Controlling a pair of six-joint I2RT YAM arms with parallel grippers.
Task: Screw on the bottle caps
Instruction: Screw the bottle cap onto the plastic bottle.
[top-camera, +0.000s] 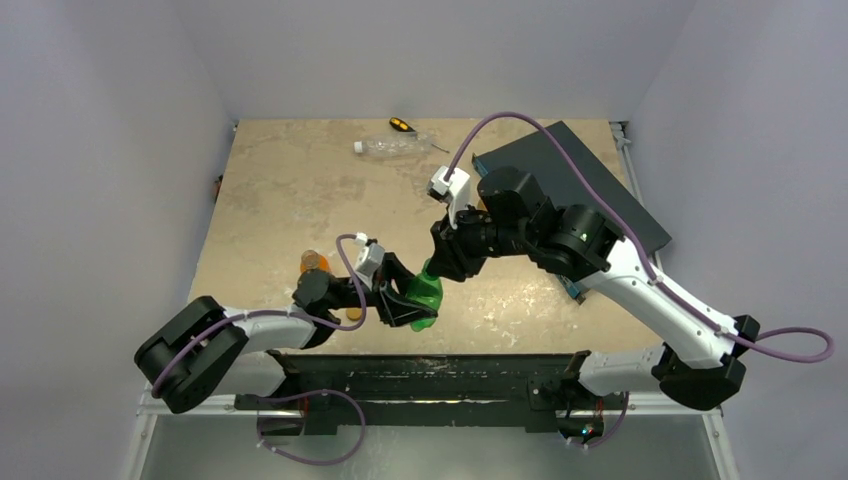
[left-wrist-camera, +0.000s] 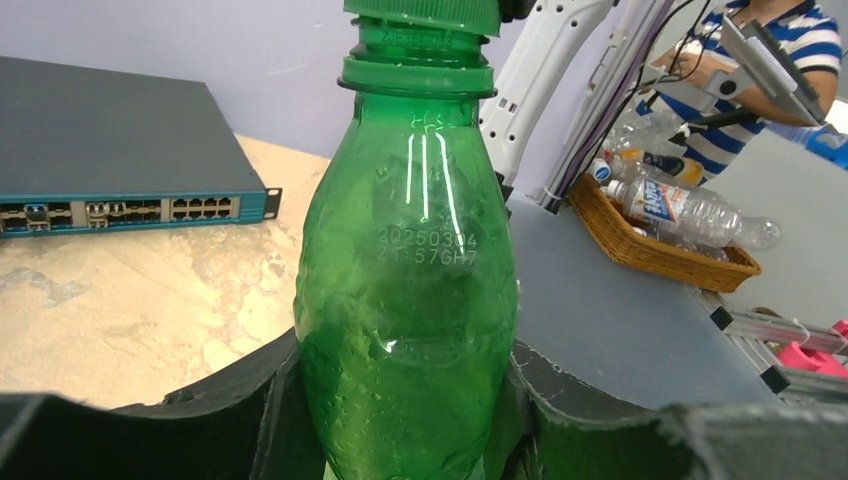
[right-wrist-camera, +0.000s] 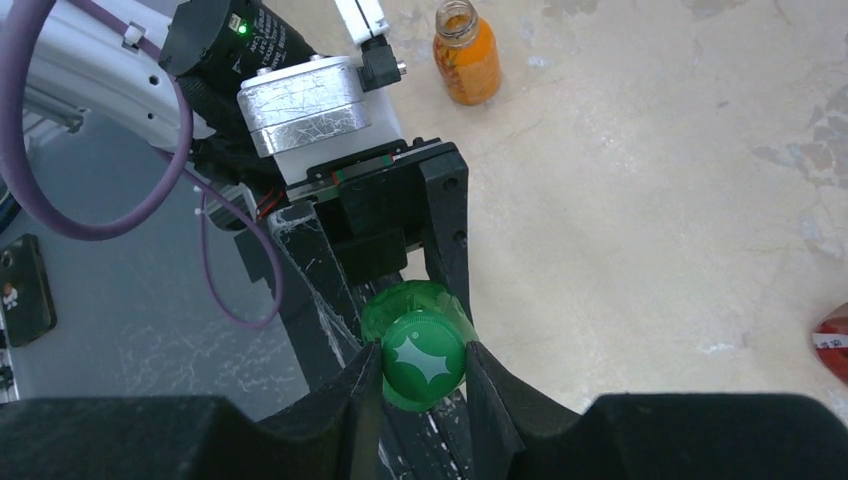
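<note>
Near the front middle of the surface (top-camera: 300, 200), grips the green bottle (top-camera: 424, 295) around its lower body with the left hand (top-camera: 410, 303), fingers (left-wrist-camera: 560, 410) clenched against both sides. Cannot see the base: covered by the hand from above, cut off at the bottom edge in the left wrist view, but the bottle is held up high enough that it hangs above the surface. Leans the neck toward the right arm, judging from the overhead view.

On top of that neck, pinches the dark green cap (right-wrist-camera: 424, 360) between the two fingers (right-wrist-camera: 360, 385) of the right hand (right-wrist-camera: 424, 368), touching it on either side. Cannot judge how far down the thread: cropped by the top edge in the left wrist view, seen only end-on from the right wrist.

Farther left, shows the amber bottle (right-wrist-camera: 466, 62) upright and uncapped, half hidden behind the left arm from overhead (top-camera: 314, 263). At the far edge, shows the clear bottle (top-camera: 395, 147) lying on its side with a white cap (top-camera: 358, 147), just beside a screwdriver (top-camera: 402, 125). Along the right, a network switch (left-wrist-camera: 110, 150), partly masked by the right arm. Clips a red object (right-wrist-camera: 835, 340) at the right wrist frame's edge, too little visible to name.
</note>
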